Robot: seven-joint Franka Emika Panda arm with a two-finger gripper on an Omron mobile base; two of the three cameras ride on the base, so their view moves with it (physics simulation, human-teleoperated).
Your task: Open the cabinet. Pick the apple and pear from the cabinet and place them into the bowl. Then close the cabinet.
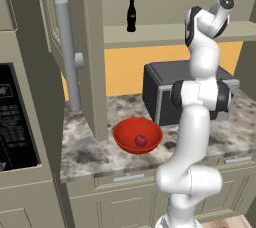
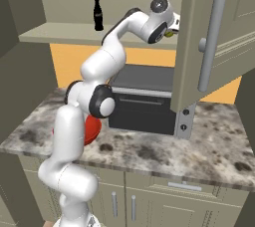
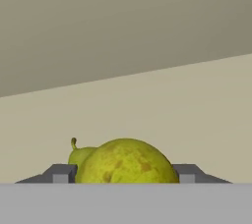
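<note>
Pear (image 3: pixel 123 161) betw. gripper (image 3: pixel 120 174) tips

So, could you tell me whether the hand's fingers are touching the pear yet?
Cannot tell. In the hand view the pear lies between the two fingers, but its bulge hides their inner faces, so neither contact nor gap shows.

Yellow-green pear (image 3: pixel 125 161) on its side between the claw (image 3: pixel 120 174) fingertips (image 3: pixel 61 174), on the cabinet (image 3: pixel 147 115) shelf.
</note>
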